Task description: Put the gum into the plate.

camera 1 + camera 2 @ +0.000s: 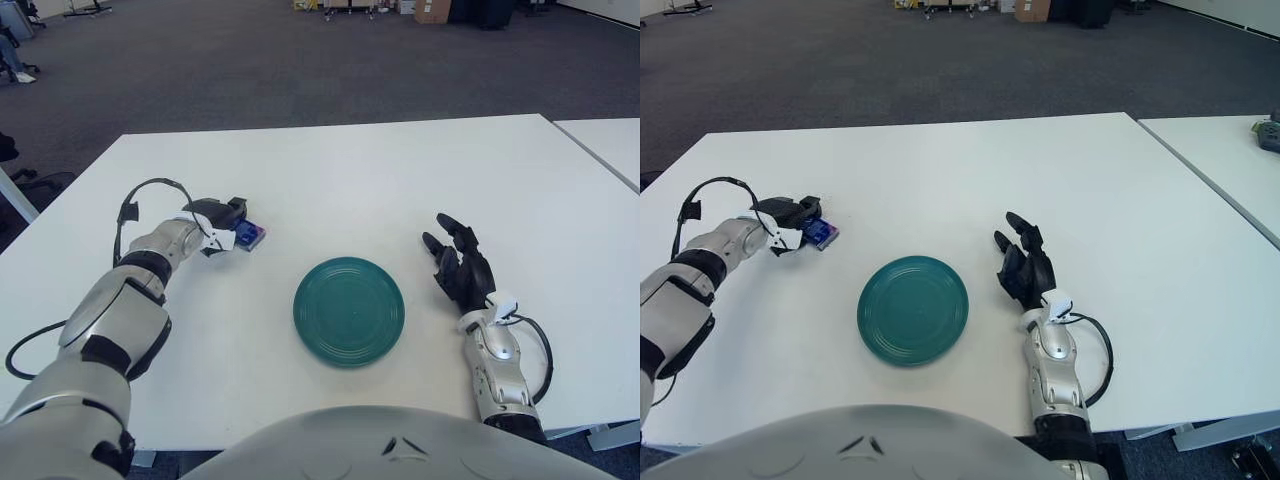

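Left robot hand (222, 222) clasping gum (249, 236), plate (349, 311) to its right; right robot hand (460, 268) spread, idle beside plate

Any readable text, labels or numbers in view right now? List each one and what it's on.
None can be read.
Gum pack, in the left robot hand: blue wrapper with print too small to read.
Green plate: plain, no markings.
Right robot hand, right of the plate: no legible label.

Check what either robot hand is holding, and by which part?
The left robot hand grips the small blue gum pack by its left end. The right robot hand, right of the round green plate, holds nothing.
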`<state>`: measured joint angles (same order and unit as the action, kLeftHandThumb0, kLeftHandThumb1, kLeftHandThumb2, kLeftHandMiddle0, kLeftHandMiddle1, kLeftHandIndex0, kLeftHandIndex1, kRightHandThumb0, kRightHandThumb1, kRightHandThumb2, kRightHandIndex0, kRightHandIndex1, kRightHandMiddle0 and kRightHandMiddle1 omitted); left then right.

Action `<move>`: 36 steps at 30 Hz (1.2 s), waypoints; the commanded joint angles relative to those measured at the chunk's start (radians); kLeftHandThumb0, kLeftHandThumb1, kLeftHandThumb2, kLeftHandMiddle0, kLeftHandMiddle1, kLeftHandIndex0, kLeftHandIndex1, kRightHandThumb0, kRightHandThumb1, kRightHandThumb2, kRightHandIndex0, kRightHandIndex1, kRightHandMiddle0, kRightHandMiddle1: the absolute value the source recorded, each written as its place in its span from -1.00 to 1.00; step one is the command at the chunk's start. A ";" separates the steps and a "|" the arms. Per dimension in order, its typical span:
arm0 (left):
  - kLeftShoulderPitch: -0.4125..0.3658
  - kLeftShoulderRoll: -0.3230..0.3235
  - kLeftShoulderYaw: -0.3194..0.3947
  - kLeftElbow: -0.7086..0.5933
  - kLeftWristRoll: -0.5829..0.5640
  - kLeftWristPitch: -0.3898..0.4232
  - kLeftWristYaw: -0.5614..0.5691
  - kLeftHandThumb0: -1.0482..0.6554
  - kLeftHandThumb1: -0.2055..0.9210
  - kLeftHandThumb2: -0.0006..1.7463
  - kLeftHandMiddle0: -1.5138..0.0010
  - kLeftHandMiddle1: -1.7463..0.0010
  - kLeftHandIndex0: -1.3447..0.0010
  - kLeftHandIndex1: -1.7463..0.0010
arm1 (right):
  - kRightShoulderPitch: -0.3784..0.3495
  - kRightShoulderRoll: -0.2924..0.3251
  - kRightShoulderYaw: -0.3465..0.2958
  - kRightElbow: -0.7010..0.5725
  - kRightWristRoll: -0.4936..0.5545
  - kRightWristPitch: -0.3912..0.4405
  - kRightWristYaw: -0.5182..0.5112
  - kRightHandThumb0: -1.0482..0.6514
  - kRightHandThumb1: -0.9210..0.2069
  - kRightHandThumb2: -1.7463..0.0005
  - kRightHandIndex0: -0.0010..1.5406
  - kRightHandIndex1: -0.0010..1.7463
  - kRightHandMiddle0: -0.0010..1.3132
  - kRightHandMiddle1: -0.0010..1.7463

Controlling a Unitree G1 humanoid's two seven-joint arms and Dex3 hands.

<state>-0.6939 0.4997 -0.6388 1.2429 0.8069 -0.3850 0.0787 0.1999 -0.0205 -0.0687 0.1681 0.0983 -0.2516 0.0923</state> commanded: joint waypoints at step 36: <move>0.155 0.209 0.192 -0.496 -0.127 -0.101 0.097 0.23 -0.22 0.60 0.07 -0.90 0.33 -1.00 | 0.160 0.000 -0.022 0.035 0.023 0.168 -0.004 -0.73 -1.00 -0.03 -0.32 -0.98 -1.00 -0.14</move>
<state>-0.5534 0.6351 -0.5427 0.8994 0.7435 -0.4971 0.1893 0.2444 -0.0280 -0.0810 0.1058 0.1129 -0.2434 0.1058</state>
